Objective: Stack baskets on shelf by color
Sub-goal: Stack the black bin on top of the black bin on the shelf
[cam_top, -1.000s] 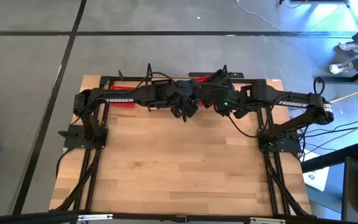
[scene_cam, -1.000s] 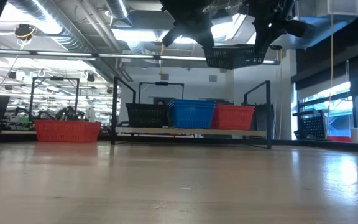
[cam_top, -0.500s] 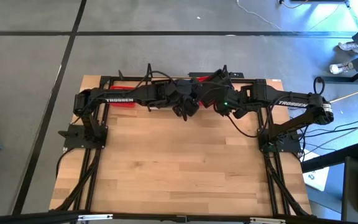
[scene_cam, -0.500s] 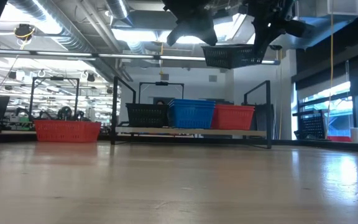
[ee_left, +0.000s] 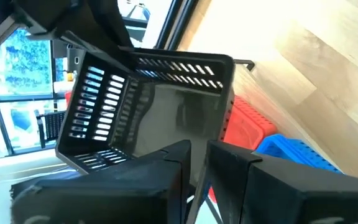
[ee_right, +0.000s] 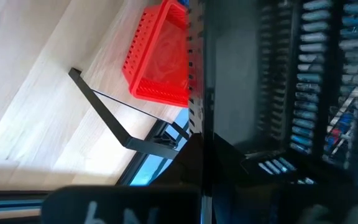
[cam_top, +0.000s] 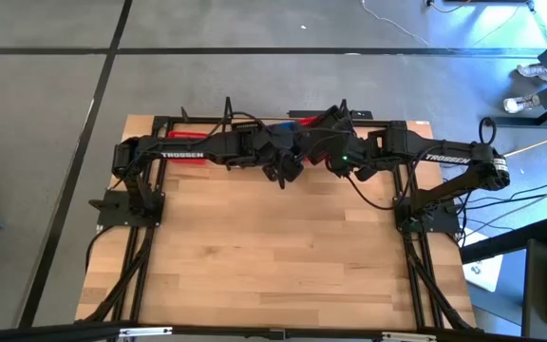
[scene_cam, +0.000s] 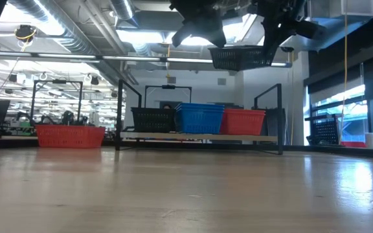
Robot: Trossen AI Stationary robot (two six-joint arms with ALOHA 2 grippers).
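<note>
A black basket (scene_cam: 246, 58) hangs high above the shelf (scene_cam: 199, 136), held between both grippers. My left gripper (ee_left: 197, 158) is nearly shut on its left end and my right gripper (scene_cam: 274, 44) is shut on its right end. On the shelf board a black basket (scene_cam: 153, 120), a blue stack (scene_cam: 199, 118) and a red basket (scene_cam: 241, 121) rest on their bottoms, side by side. Another red basket (scene_cam: 70, 136) stands on the table, left of the shelf. My left gripper has the held basket's end wall (ee_left: 219, 134) between its two fingers, which stand close together; the fingers themselves hide the exact spot. The basket is lifted clear, with its open top toward this wrist's camera. My right gripper pinches the slotted wall (ee_right: 207, 106) at the basket's other end. It comes slanting down from above. The wall runs edge-on between the shut fingers (ee_right: 188, 165), and the basket hangs roughly level, clear of the shelf.
Thin black posts (scene_cam: 120, 110) and a frame bar (ee_right: 104, 112) stand around the shelf at the table's far edge. Both arms meet over the shelf's middle (cam_top: 297, 147). The wide wooden tabletop (cam_top: 273, 247) stretches toward the near edge.
</note>
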